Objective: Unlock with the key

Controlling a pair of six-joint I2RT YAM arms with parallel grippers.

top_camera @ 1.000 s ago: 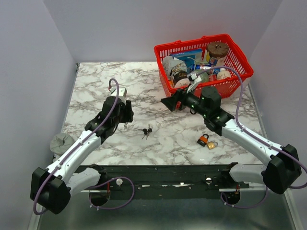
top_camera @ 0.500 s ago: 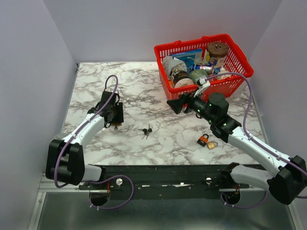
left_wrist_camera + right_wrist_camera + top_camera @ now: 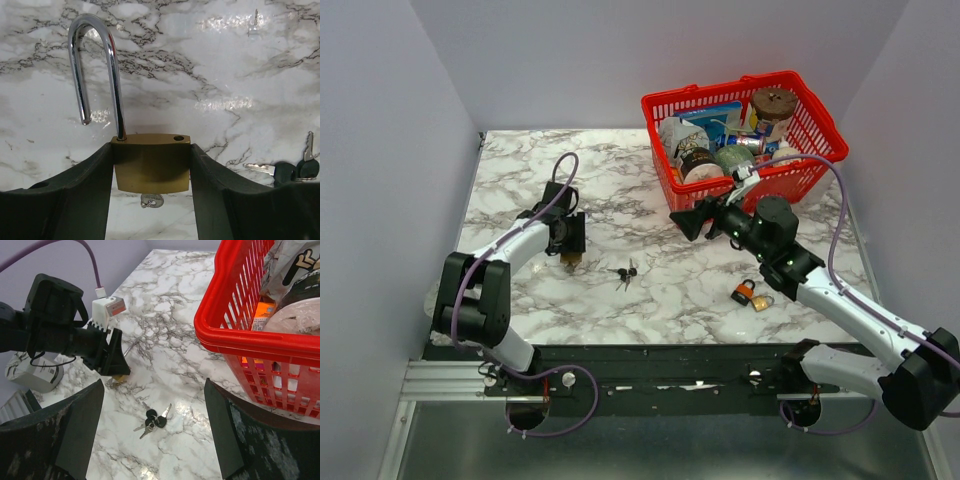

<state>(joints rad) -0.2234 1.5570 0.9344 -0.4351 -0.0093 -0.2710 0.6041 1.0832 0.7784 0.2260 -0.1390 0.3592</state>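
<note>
Squeezing the gold-coloured metal padlock by its two sides, the left pincer grips the lock's body tight between its black fingers, with the shiny silver loop sticking out past the fingertips, one end of the loop out of its hole, and a small silver key poking out under the lock. The right pincer is spread wide with nothing in it, up above the white marble table beside the red plastic basket, well apart from the lock. A bunch of silver keys with black heads lies on the table between the two pincers.
</note>
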